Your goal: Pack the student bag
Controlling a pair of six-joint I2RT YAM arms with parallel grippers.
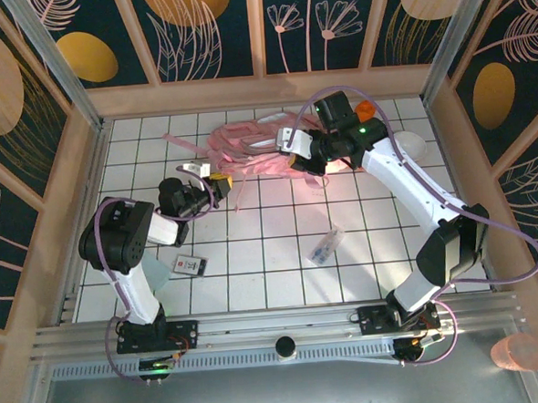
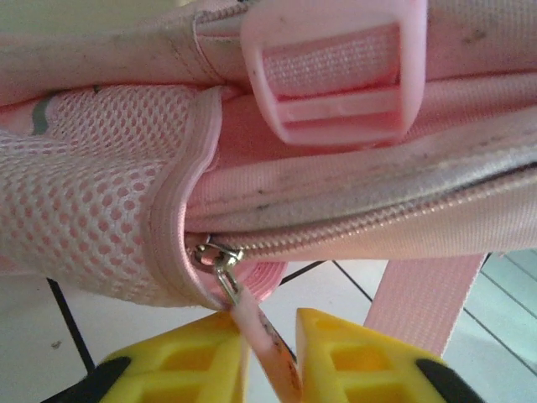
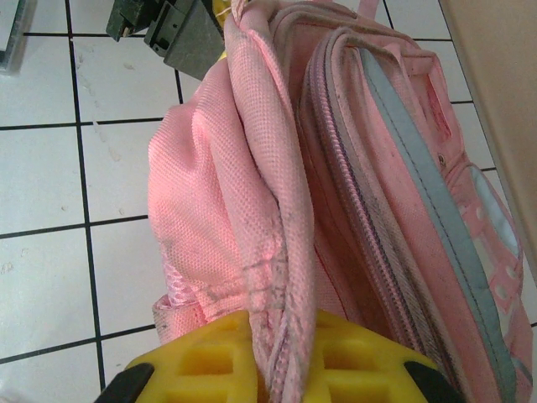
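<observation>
The student bag (image 1: 252,146) lies on its side at the back middle of the tiled table, pale pink with straps spread out. My left gripper (image 1: 218,182) is at the bag's left end. In the left wrist view its yellow fingers (image 2: 193,365) are closing on the pink zip pull (image 2: 252,323), which hangs from a metal slider (image 2: 214,256) at the end of the zip. A pink buckle (image 2: 336,71) sits above. My right gripper (image 1: 295,156) is at the bag's right side, shut on a fold of the bag's fabric (image 3: 281,277) beside the main zip (image 3: 352,193).
A small dark-printed card (image 1: 191,264) lies near the left arm, and a white packet (image 1: 325,246) lies mid-table. A pale round dish (image 1: 410,145) sits behind the right arm. Wooden walls (image 1: 262,90) close in the back and both sides.
</observation>
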